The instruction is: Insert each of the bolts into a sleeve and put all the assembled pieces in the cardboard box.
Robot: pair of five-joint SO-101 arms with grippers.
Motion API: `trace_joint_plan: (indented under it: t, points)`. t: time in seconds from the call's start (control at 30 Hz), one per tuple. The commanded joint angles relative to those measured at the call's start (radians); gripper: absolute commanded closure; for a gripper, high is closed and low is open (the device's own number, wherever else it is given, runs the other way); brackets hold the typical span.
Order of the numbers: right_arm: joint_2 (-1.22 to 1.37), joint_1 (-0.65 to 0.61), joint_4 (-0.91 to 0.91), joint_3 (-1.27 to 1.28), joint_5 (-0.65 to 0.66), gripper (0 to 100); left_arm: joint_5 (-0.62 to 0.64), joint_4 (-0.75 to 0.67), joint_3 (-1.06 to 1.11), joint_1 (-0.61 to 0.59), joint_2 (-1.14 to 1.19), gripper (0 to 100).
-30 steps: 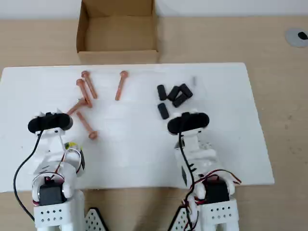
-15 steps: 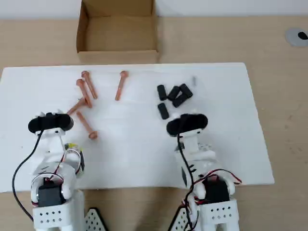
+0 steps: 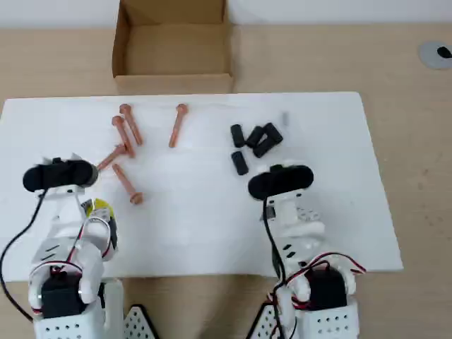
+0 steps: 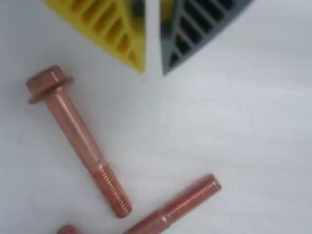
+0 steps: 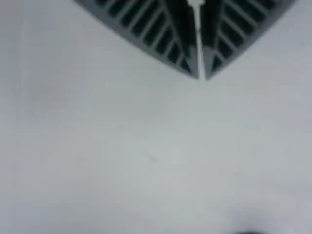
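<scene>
Several copper bolts lie loose on the white sheet point(image 3: 198, 205), among them one point(image 3: 127, 183) just right of my left arm point(image 3: 60, 174) and one point(image 3: 178, 125) farther back. The left wrist view has a bolt point(image 4: 80, 141) lying flat close below my left gripper point(image 4: 152, 70), whose yellow and dark fingers stand a narrow gap apart, holding nothing. A second bolt point(image 4: 180, 207) lies beside it. Black sleeves point(image 3: 256, 138) cluster ahead of my right arm point(image 3: 280, 180), one sleeve point(image 3: 239, 162) nearest. My right gripper point(image 5: 200, 77) is shut over bare sheet.
The open cardboard box point(image 3: 173, 74) stands on the wooden table behind the sheet, left of centre. A grey disc point(image 3: 436, 54) sits at the far right edge. Bare sheet lies between the two arms.
My left arm has swung to the left, its wrist now farther from the nearest bolt. The right arm has shifted slightly to the right. Bolts and sleeves have not moved.
</scene>
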Motion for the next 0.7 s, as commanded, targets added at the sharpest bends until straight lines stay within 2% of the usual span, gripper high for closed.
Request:
trace_joint_plan:
  t: [0.0,0.13,0.23,0.5,0.67]
  points:
    - [-0.107,0.012,0.002,-0.087,0.009,98.8,-0.006,0.028,-0.216,-0.015,0.166,95]
    - [-0.084,0.012,0.002,-0.148,0.009,98.9,-0.005,0.032,-0.450,-0.038,0.432,95]
    - [0.019,0.012,0.002,-0.231,0.009,98.9,-0.005,0.091,-0.623,-0.041,0.633,95]
    - [0.582,0.013,0.008,-0.684,0.006,98.9,-0.009,0.206,-0.928,-0.035,0.990,95]
    - [0.906,0.010,0.008,-0.972,0.005,98.9,-0.074,0.255,-1.026,-0.018,1.152,95]
